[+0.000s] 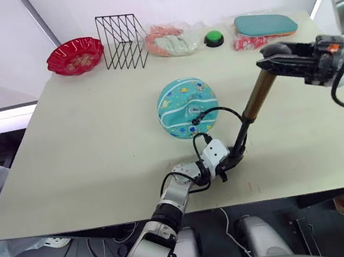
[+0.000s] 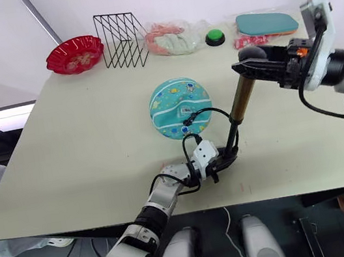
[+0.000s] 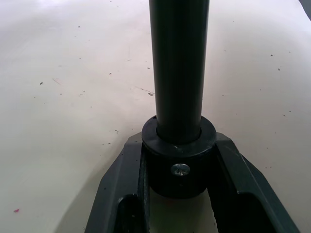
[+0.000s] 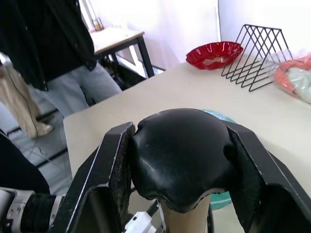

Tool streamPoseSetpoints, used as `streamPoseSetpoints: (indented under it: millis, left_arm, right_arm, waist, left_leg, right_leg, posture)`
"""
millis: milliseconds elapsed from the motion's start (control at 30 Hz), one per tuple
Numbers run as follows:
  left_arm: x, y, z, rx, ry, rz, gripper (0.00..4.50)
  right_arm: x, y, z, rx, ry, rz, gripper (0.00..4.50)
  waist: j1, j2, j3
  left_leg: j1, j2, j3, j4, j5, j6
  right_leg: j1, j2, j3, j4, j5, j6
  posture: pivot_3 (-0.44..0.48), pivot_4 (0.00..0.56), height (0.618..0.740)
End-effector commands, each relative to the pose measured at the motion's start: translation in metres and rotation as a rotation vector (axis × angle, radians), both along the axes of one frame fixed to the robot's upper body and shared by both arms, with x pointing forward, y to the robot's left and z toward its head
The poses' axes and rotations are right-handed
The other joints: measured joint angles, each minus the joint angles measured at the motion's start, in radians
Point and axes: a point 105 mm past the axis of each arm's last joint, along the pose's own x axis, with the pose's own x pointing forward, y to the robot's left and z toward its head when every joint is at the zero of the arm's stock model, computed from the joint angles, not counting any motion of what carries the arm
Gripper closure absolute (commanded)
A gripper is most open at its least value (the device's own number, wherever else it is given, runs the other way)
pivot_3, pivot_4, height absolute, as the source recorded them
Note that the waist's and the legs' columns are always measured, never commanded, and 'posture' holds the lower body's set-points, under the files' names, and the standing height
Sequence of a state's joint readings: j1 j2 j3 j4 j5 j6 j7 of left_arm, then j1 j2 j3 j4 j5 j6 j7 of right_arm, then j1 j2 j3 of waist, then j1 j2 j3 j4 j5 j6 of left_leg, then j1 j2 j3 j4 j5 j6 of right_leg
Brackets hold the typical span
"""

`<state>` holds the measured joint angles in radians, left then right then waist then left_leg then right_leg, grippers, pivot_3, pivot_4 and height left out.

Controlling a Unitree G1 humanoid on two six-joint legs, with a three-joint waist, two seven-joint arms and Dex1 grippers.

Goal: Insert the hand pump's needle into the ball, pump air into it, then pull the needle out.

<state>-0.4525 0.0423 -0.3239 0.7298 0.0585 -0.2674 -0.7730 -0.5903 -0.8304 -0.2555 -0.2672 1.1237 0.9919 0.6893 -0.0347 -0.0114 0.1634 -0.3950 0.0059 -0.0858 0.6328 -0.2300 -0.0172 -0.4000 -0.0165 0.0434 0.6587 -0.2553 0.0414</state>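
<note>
bronze-gold metal hand pump [image 1: 258, 95] leans across the beige table [image 1: 84, 156] beside the dented teal rubber ball [image 1: 187, 107], its thin black hose [image 1: 222, 109] looping to the ball. our left gripper [image 1: 225, 163] pinches the black base, our right gripper [image 1: 273, 59] clamps the rounded black handle. we judge the pump stiff, the ball soft; keep holding both ends.

The ball [image 1: 187, 107] lies on the table [image 1: 84, 156], and I place everything by it. Behind it to the left stand the wire rack [image 1: 122, 41] and, further left, the bowl [image 1: 75, 56]. Behind it to the right sit the button [image 1: 213, 38] and, further right, the oval pad [image 1: 265, 24]. Right of the ball the hand pump [image 1: 252, 106] leans, its base in front, between my left gripper's [image 1: 230, 158] fingers, its top in my right gripper [image 1: 277, 58].
</note>
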Motion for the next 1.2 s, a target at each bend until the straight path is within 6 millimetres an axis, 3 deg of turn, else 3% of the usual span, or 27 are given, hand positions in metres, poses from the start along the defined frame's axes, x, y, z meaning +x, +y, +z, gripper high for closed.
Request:
streamPoseSetpoints:
  millis: [33,200,400,533,700,900,967,1033,1133,1200]
  left_arm:
    - [-0.015,0.016,-0.037,0.078,0.130,0.026,3.45]
    - [-0.015,0.018,-0.038,0.079,0.129,0.033,3.45]
    - [-0.014,0.017,-0.036,0.077,0.126,0.035,3.45]
    - [-0.014,0.016,-0.036,0.077,0.126,0.032,3.45]
    - [-0.015,0.016,-0.037,0.079,0.130,0.032,3.45]
    - [-0.016,0.017,-0.038,0.082,0.135,0.027,3.45]
    - [-0.015,0.016,-0.038,0.083,0.135,0.022,3.45]
    - [-0.015,0.015,-0.038,0.084,0.136,0.018,3.45]
    - [-0.016,0.015,-0.039,0.084,0.137,0.012,3.45]
    - [-0.016,0.014,-0.039,0.083,0.137,0.010,3.45]
  right_arm:
    - [0.001,0.007,-0.030,-0.086,0.060,0.006,2.43]
    - [0.002,0.020,-0.061,-0.100,0.123,0.039,2.43]
    - [-0.010,0.045,-0.155,-0.179,0.260,0.081,2.43]
    - [-0.008,0.049,-0.167,-0.172,0.247,0.054,2.46]
    - [-0.003,0.039,-0.125,-0.134,0.130,0.028,2.46]
    - [-0.006,0.020,-0.047,-0.074,-0.020,0.009,2.46]
    - [-0.011,0.013,-0.008,-0.042,-0.088,0.017,2.46]
    - [-0.018,0.009,0.018,-0.020,-0.116,0.026,2.46]
    - [-0.022,0.005,0.039,0.013,-0.109,0.023,2.46]
    - [-0.022,0.004,0.036,-0.011,-0.092,0.011,2.46]
  waist:
    - [-0.003,0.001,-0.001]
    - [-0.008,0.002,-0.004]
    - [-0.009,-0.003,-0.015]
    - [-0.014,-0.003,-0.016]
    - [-0.011,-0.002,-0.017]
    - [-0.004,-0.002,-0.012]
    - [-0.003,0.001,-0.009]
    - [0.001,0.004,-0.005]
    - [0.007,0.003,-0.004]
    - [0.007,0.003,-0.004]
  left_leg:
    - [0.000,0.000,0.000,0.000,0.000,0.000]
    - [0.003,0.001,0.000,0.000,0.000,0.000]
    - [0.005,0.002,0.000,-0.001,0.000,0.000]
    - [0.016,0.003,0.002,-0.003,0.000,0.000]
    - [0.017,0.004,0.000,-0.003,0.000,0.000]
    - [0.012,0.001,0.000,-0.003,0.000,0.000]
    - [0.008,0.000,0.001,-0.003,0.000,0.000]
    - [0.002,0.000,0.000,0.000,0.000,0.000]
    - [-0.001,0.000,-0.002,0.001,0.000,0.000]
    - [-0.002,-0.001,-0.001,0.001,0.000,0.000]
  right_leg:
    - [0.000,0.000,0.000,0.000,0.000,0.000]
    - [0.001,0.002,0.001,0.002,0.000,0.000]
    - [0.004,0.002,0.000,0.001,0.000,0.000]
    - [0.012,0.003,0.002,0.000,-0.001,-0.001]
    - [0.014,0.003,0.000,0.000,-0.002,-0.003]
    - [0.010,0.001,0.000,-0.001,-0.001,-0.001]
    - [0.007,0.000,0.000,-0.001,-0.001,-0.001]
    - [0.002,0.000,0.000,0.000,0.000,0.000]
    - [0.001,0.000,-0.002,-0.001,0.000,0.000]
    - [0.000,-0.001,0.000,-0.001,0.000,0.000]
  posture:
    - [0.000,0.150,0.740]
    - [0.000,0.150,0.740]
    - [0.000,0.150,0.740]
    - [0.000,0.150,0.740]
    - [0.000,0.150,0.740]
    - [0.000,0.150,0.740]
    - [0.000,0.150,0.740]
    - [0.000,0.150,0.740]
    - [0.000,0.150,0.740]
    - [0.000,0.150,0.740]
